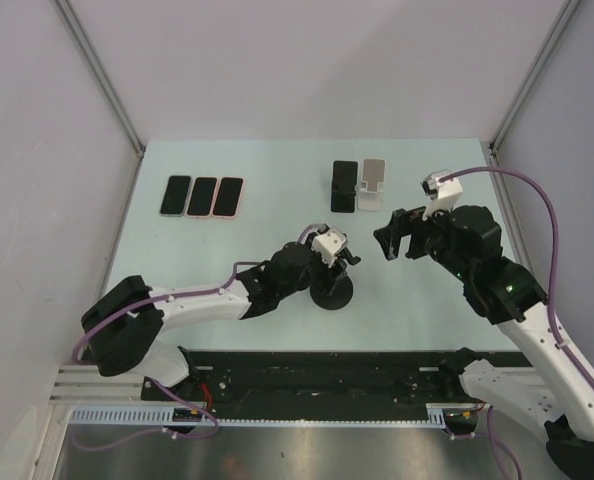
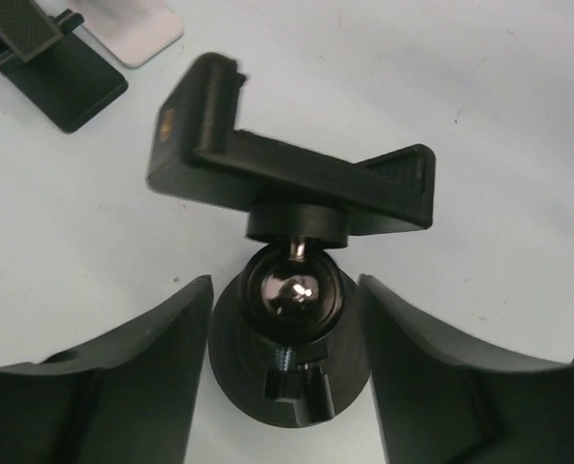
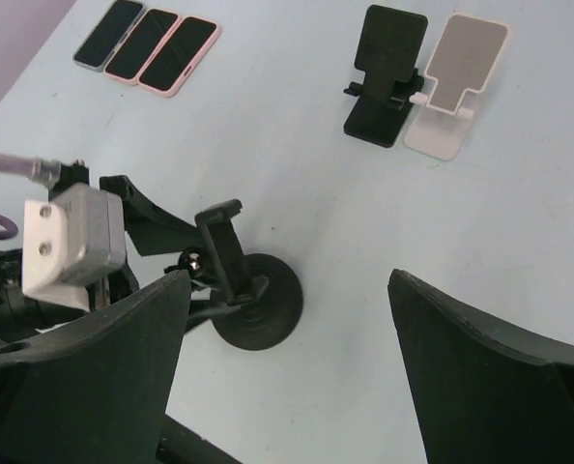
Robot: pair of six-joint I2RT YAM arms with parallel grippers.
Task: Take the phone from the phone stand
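L jaws – flanking phone stand point(image 2: 297, 184)

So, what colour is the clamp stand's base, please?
The base is black, clearest in the right wrist view.

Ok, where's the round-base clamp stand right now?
In the top view the clamp stand stands near the middle of the table, between the open fingers of the left gripper, just left of the right gripper.
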